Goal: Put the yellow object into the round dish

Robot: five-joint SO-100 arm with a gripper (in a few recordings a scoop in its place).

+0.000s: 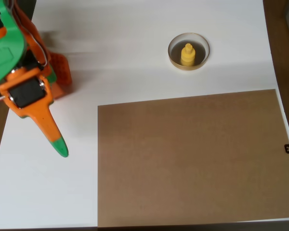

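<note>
1. The yellow object (187, 54), a small bright plastic disc with an upright knob, already stands inside the round dish (174, 57), a shallow tan-rimmed circle, far up and to the right of my claw (58, 144).
2. I see the orange, green-tipped claw pointing down-right over the white surface (135, 57), holding nothing; I cannot tell its opening.
3. I judge the task done.

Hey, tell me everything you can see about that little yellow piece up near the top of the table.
The yellow object looks like bright plastic: a round disc base with a narrower knob on top. It stands upright inside the round dish, resting on its greyish-brown floor, roughly centred, clear of the tan rim. Nothing else touches it.
</note>
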